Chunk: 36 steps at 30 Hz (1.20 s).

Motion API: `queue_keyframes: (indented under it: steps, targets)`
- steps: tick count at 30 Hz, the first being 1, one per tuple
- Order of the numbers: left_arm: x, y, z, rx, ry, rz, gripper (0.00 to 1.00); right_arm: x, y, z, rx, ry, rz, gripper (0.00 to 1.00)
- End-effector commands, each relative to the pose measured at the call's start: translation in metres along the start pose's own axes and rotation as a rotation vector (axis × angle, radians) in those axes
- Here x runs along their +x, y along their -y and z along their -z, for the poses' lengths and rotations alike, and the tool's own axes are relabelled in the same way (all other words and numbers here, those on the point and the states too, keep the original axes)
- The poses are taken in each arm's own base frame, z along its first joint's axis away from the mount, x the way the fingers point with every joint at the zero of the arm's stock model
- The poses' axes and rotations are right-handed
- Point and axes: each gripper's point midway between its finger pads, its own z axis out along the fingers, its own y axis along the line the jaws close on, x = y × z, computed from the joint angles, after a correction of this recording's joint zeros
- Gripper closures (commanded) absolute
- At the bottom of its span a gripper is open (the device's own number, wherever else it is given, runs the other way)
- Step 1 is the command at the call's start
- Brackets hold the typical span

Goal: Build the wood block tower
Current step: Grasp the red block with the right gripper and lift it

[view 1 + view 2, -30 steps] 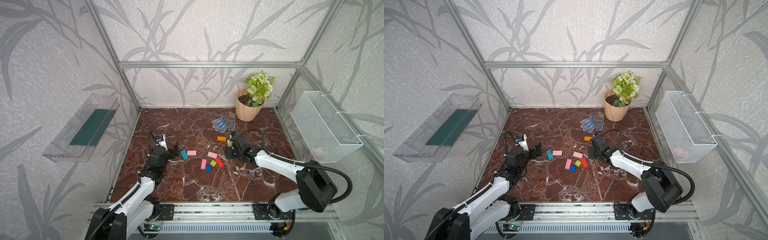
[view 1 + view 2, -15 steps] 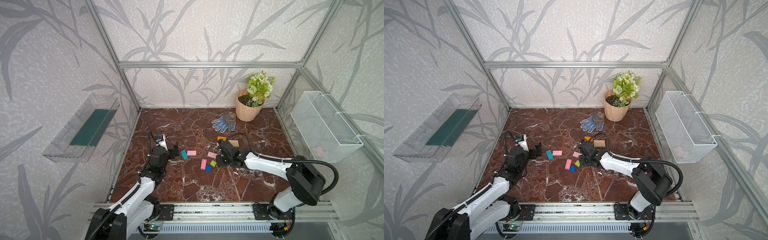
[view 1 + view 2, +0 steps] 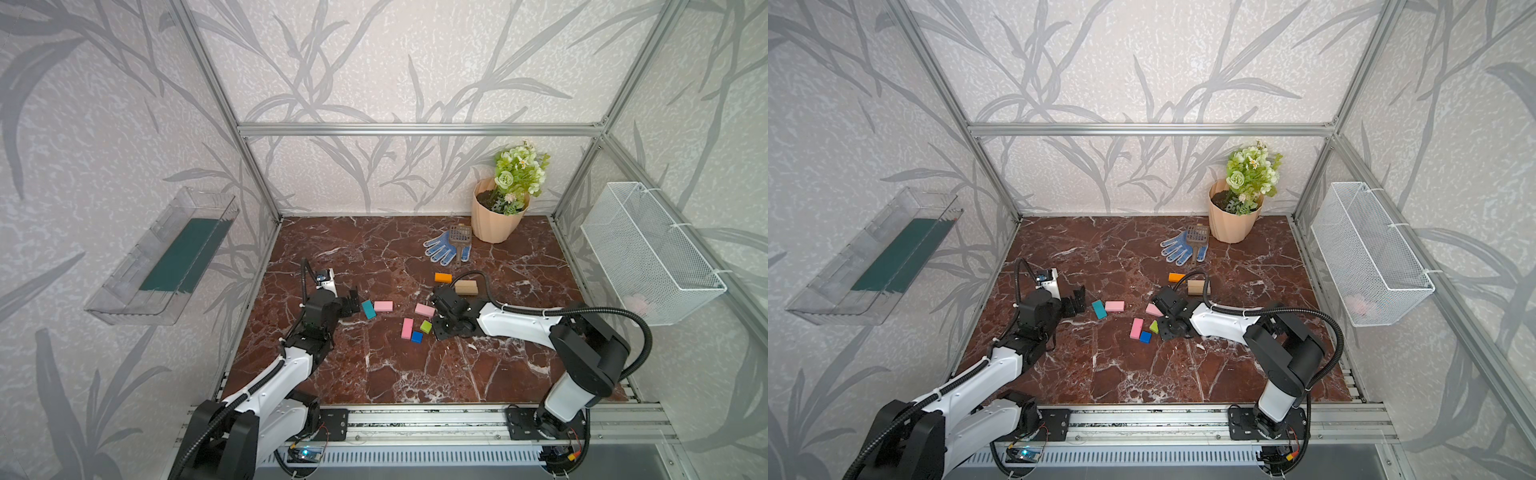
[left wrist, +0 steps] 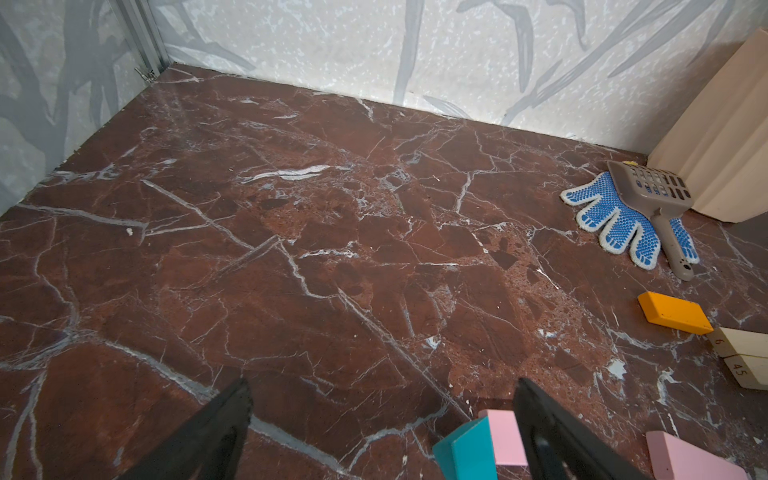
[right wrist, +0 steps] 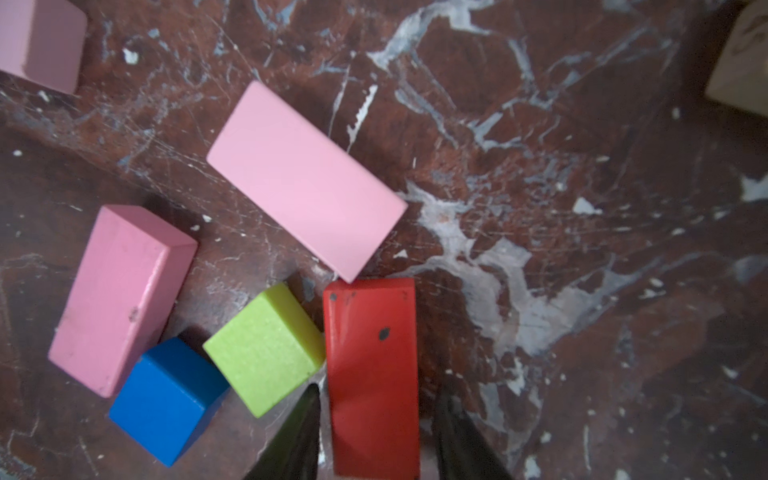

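The wood blocks lie loose on the marble floor. My right gripper (image 5: pixel 376 390) is open, pointing down, with its jaws straddling the red block (image 5: pixel 372 374) and a thin gap on each side. Next to it are a green cube (image 5: pixel 264 349), a blue cube (image 5: pixel 166 399) and two pink blocks (image 5: pixel 305 180) (image 5: pixel 120 299). In both top views this gripper (image 3: pixel 438 328) hides the red block. My left gripper (image 4: pixel 382 382) (image 3: pixel 353 301) is wide open and empty beside a teal block (image 3: pixel 368 309) that touches a pink block (image 3: pixel 383 306). Orange (image 3: pixel 443 277) and tan (image 3: pixel 466 287) blocks lie farther back. No tower shows.
A blue dotted glove (image 3: pixel 446 248) with a grey scoop (image 3: pixel 459 239) lies in front of the beige flowerpot (image 3: pixel 496 220) at the back right. A wire basket (image 3: pixel 648 253) hangs on the right wall and a clear tray (image 3: pixel 166 257) on the left wall.
My right gripper has moved left, away from the tan block, and come down over the red block while its jaws narrowed. The left arm has moved slightly to the right.
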Motion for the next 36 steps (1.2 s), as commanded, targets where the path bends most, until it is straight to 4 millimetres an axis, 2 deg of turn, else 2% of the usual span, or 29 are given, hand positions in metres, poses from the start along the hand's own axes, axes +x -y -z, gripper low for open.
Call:
queue_keyframes:
  steps: [1, 4, 6, 10, 14, 20, 22, 26, 33, 36]
  targets:
    - [-0.017, 0.004, 0.003, 0.008, 0.049, -0.003, 0.01, 0.000, 0.003, -0.004, 0.047, -0.030, 0.001, 0.57]
    - [-0.018, 0.006, 0.003, 0.017, 0.052, -0.005, 0.01, 0.001, 0.006, -0.009, 0.066, -0.036, 0.003, 0.61]
    - [-0.018, 0.006, 0.003, 0.017, 0.053, -0.007, 0.01, 0.001, 0.006, -0.010, 0.065, -0.033, -0.004, 0.68]
    - [-0.018, 0.004, 0.003, 0.010, 0.053, -0.005, 0.01, 0.001, 0.004, -0.007, 0.056, -0.034, -0.011, 0.74]
    - [-0.019, 0.006, 0.003, 0.015, 0.055, -0.007, 0.01, -0.001, 0.011, 0.001, 0.091, -0.011, -0.006, 0.79]
    - [-0.017, 0.005, 0.006, 0.013, 0.057, -0.003, 0.01, -0.033, 0.022, 0.042, 0.122, 0.125, -0.031, 0.83]
    - [-0.017, 0.004, 0.007, 0.013, 0.061, -0.002, 0.01, -0.043, 0.032, 0.054, 0.118, 0.144, -0.056, 0.86]
    - [-0.017, 0.005, 0.007, 0.019, 0.063, -0.004, 0.01, -0.057, 0.064, 0.075, 0.122, 0.206, -0.126, 0.87]
    - [-0.017, 0.006, 0.005, 0.020, 0.057, -0.007, 0.01, -0.070, 0.113, 0.095, 0.223, 0.277, -0.207, 0.91]
    - [-0.017, 0.008, 0.004, 0.025, 0.052, -0.010, 0.01, -0.073, 0.131, 0.094, 0.236, 0.298, -0.222, 0.91]
